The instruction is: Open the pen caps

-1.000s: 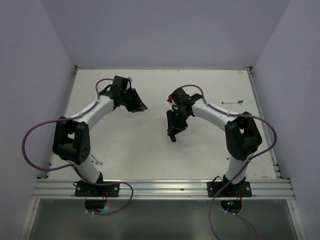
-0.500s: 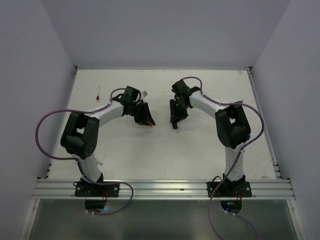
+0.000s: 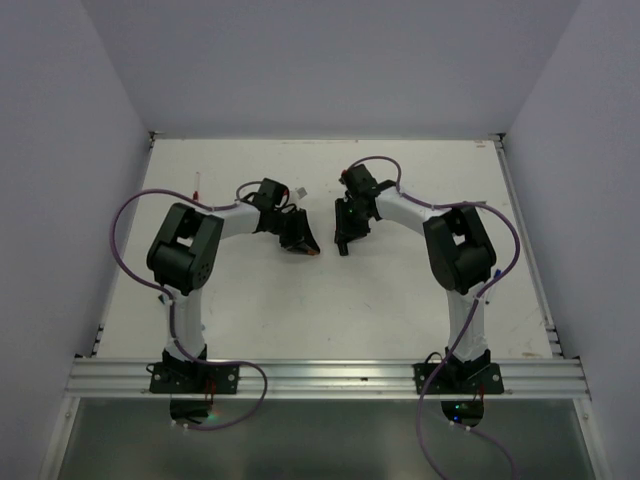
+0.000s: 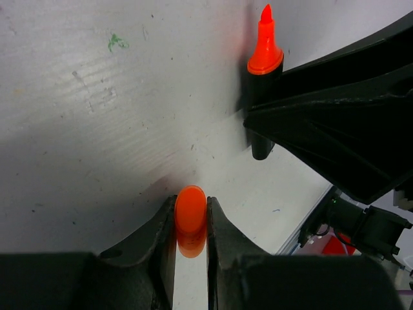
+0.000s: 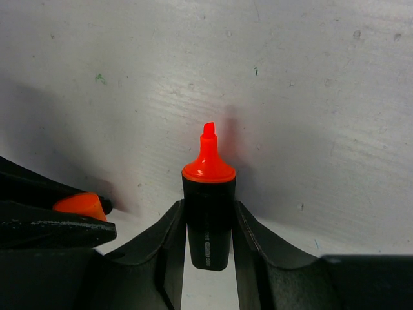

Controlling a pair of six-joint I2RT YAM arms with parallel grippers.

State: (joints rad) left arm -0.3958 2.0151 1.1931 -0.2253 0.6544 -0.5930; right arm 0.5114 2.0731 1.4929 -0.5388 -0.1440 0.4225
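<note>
A chunky orange pen cap (image 4: 191, 216) is pinched between my left gripper's (image 4: 191, 210) fingers, and it is off its pen. The pen is a thick black marker (image 5: 208, 219) with a bare orange tip (image 5: 208, 158). My right gripper (image 5: 208, 213) is shut on its barrel, tip pointing to the back of the table. In the left wrist view the marker (image 4: 261, 110) hangs a short way from the cap, not touching it. From above, the left gripper (image 3: 303, 245) and right gripper (image 3: 343, 240) face each other over the table's middle.
A slim white pen with a red end (image 3: 197, 185) lies at the far left of the white table (image 3: 400, 300). Grey walls close in the table on three sides. A metal rail (image 3: 320, 375) runs along the near edge by the arm bases.
Both arms have folded in and brought the grippers closer together. The left one moved right and nearer, the right one moved farther back. Cap and marker stay gripped and apart.
</note>
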